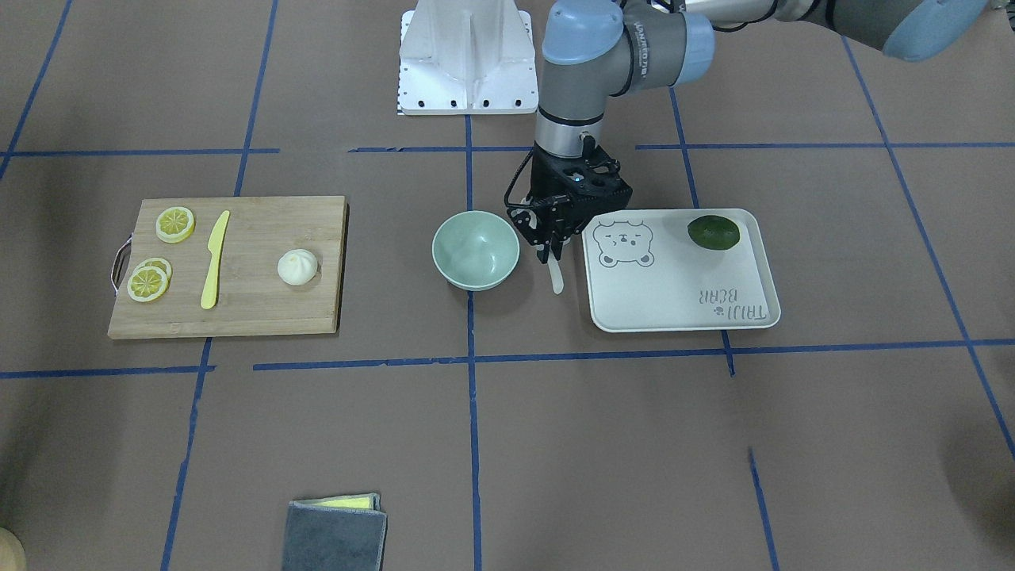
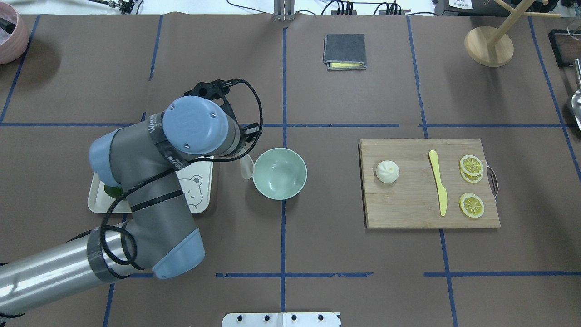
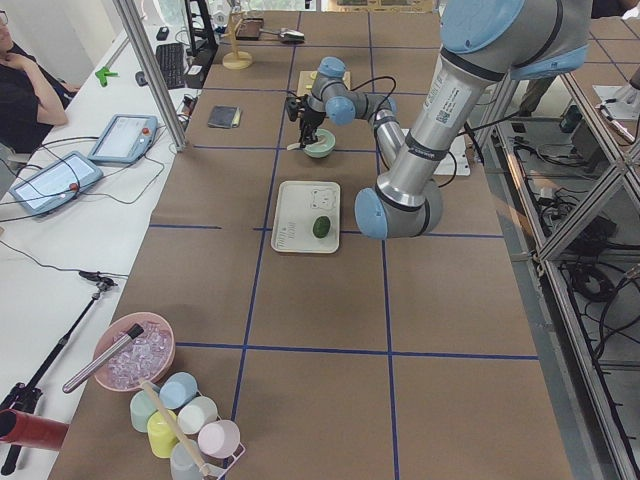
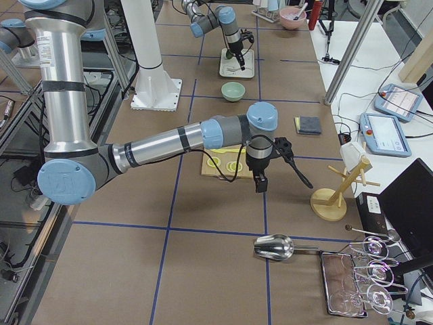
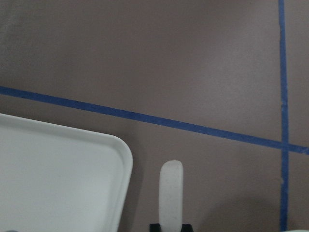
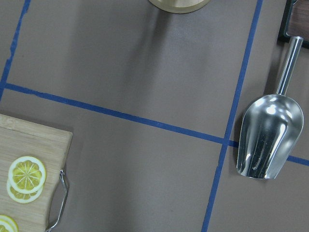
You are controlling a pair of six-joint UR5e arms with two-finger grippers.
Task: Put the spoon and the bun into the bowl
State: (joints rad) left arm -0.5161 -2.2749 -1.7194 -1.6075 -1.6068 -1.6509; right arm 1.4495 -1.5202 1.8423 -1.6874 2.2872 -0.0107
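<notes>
The pale spoon (image 1: pixel 557 277) hangs down from my left gripper (image 1: pixel 553 255), which is shut on its handle. It sits between the mint-green bowl (image 1: pixel 476 250) and the white tray (image 1: pixel 674 297), just beside the bowl's rim. The spoon also shows in the overhead view (image 2: pixel 246 165) and in the left wrist view (image 5: pixel 171 193). The bowl (image 2: pixel 279 173) is empty. The white bun (image 1: pixel 297 267) sits on the wooden cutting board (image 1: pixel 262 313). My right gripper (image 4: pixel 260 184) hovers beyond the board's far end; it is open.
The board also holds a yellow knife (image 1: pixel 214 262) and lemon slices (image 1: pixel 175 224). A dark green fruit (image 1: pixel 713 232) lies on the tray. A folded grey cloth (image 1: pixel 337 535), a wooden stand (image 2: pixel 489 45) and a metal scoop (image 6: pixel 268 140) are on the table.
</notes>
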